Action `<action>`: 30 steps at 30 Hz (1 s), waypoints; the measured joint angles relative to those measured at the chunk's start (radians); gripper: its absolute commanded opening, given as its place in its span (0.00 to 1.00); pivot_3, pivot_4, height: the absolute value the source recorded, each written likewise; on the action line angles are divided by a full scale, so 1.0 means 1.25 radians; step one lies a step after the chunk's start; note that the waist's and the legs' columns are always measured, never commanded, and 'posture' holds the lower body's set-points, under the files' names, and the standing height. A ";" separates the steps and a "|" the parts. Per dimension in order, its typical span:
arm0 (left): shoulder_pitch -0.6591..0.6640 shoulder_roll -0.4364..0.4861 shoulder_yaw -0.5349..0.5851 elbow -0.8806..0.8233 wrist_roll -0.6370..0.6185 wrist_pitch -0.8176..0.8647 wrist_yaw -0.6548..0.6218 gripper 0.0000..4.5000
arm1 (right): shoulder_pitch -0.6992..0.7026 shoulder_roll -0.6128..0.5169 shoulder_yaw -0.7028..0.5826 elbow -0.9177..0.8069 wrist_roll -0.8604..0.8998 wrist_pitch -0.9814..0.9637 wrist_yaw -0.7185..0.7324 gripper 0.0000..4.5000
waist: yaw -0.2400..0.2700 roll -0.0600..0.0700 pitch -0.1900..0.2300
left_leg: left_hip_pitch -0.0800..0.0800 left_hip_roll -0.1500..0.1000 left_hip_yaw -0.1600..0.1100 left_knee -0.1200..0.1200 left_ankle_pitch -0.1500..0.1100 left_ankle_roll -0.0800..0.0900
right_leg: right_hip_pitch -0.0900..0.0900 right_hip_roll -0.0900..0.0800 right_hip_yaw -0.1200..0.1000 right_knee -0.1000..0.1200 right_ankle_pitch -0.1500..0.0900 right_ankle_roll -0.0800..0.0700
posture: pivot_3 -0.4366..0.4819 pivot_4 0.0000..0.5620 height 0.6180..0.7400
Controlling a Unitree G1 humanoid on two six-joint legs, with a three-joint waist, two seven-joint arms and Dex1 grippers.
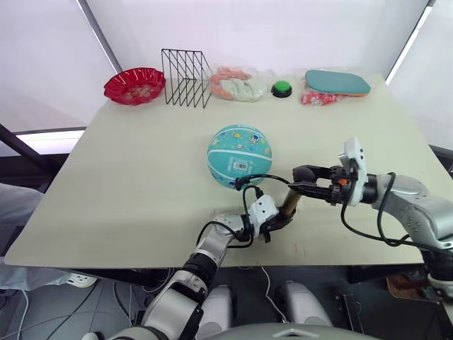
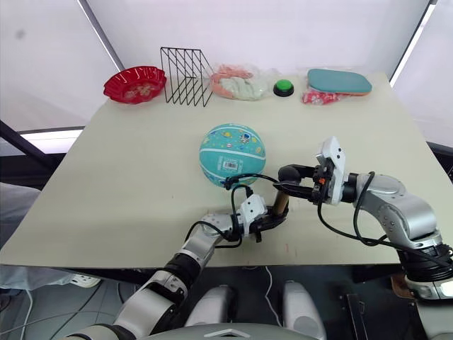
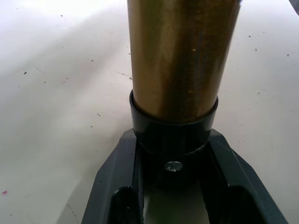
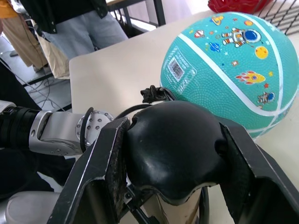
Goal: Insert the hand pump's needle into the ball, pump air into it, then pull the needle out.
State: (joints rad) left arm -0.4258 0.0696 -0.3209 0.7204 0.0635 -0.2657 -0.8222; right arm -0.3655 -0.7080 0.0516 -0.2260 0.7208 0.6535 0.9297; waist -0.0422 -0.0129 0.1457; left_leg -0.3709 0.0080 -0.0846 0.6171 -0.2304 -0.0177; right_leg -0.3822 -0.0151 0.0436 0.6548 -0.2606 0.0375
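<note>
The left claw (image 1: 272, 225) was clenched on the lower black cap of the hand pump (image 1: 288, 206), which stood tilted near the front edge of the desk (image 1: 127, 177), and the right claw (image 1: 303, 183) was clamped round the rounded black handle at the pump's top. The thin black hose looped from the pump to the near side of the ball (image 1: 239, 156), which sat mid-desk just beyond both claws; the needle itself was too small to make out, though the hose end touched the ball beside the barcode sticker, so pumping seemed to be the step in hand. To do it well, the left claw would need to hold the barrel fixed while the right drove the handle straight along the barrel's axis, without tugging the hose or rolling the ball. By count: one ball, one pump, two claws; at the far edge one red bowl (image 1: 134, 86), one wire rack (image 1: 185, 88), one green button (image 1: 282, 88) and one teal pad (image 1: 337, 82).
</note>
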 measured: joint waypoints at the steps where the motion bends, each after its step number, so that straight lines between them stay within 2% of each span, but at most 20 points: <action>1: -0.001 0.000 0.000 0.000 -0.003 -0.003 -0.002 0.23 | -0.002 -0.007 -0.011 -0.008 0.012 0.023 -0.004 0.45 | 0.001 -0.001 0.001 | -0.001 0.000 0.000 0.000 0.000 0.000 | 0.000 0.000 0.000 -0.001 0.000 0.000 | 0.48 0.27 1.00; 6: -0.008 -0.007 -0.001 -0.001 -0.015 -0.008 -0.012 0.23 | -0.054 -0.063 -0.095 -0.058 0.119 0.139 -0.028 0.45 | 0.008 0.000 0.004 | -0.012 -0.003 -0.001 0.003 0.000 0.000 | -0.010 -0.002 0.000 0.000 0.001 0.002 | 0.48 0.27 1.00; 14: -0.018 -0.009 -0.001 0.008 -0.022 -0.016 -0.020 0.23 | -0.223 -0.142 -0.219 -0.051 0.298 0.275 -0.092 0.45 | 0.013 0.000 0.013 | -0.014 -0.002 -0.002 0.005 0.000 0.000 | -0.011 -0.002 -0.001 0.001 0.001 0.002 | 0.48 0.27 1.00; 18: -0.020 -0.011 -0.001 0.016 -0.022 -0.020 -0.021 0.23 | -0.249 -0.160 -0.236 -0.023 0.320 0.296 -0.102 0.45 | 0.015 -0.001 0.014 | -0.015 -0.002 -0.002 0.006 0.000 0.000 | -0.011 -0.002 -0.001 0.001 0.001 0.002 | 0.48 0.27 1.00; 22: -0.021 -0.012 -0.001 0.020 -0.022 -0.022 -0.020 0.23 | -0.246 -0.156 -0.236 -0.013 0.314 0.293 -0.102 0.45 | 0.017 -0.001 0.014 | -0.015 -0.002 -0.002 0.006 0.000 0.000 | -0.011 -0.002 -0.001 0.001 0.001 0.002 | 0.48 0.27 1.00; 30: -0.012 -0.002 -0.001 0.021 -0.006 -0.016 -0.006 0.23 | -0.108 -0.036 -0.202 -0.028 0.225 0.125 -0.084 0.45 | 0.002 0.000 0.006 | -0.007 -0.001 0.000 0.006 0.000 0.000 | -0.005 -0.001 0.000 0.003 0.001 0.002 | 0.48 0.27 1.00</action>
State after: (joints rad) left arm -0.4409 0.0674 -0.3226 0.7467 0.0557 -0.2861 -0.8292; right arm -0.5000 -0.7527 -0.2012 -0.2608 1.0019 0.8098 0.8242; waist -0.0397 -0.0127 0.1530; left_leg -0.3796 0.0071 -0.0845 0.6243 -0.2303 -0.0174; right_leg -0.3888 -0.0158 0.0441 0.6582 -0.2592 0.0394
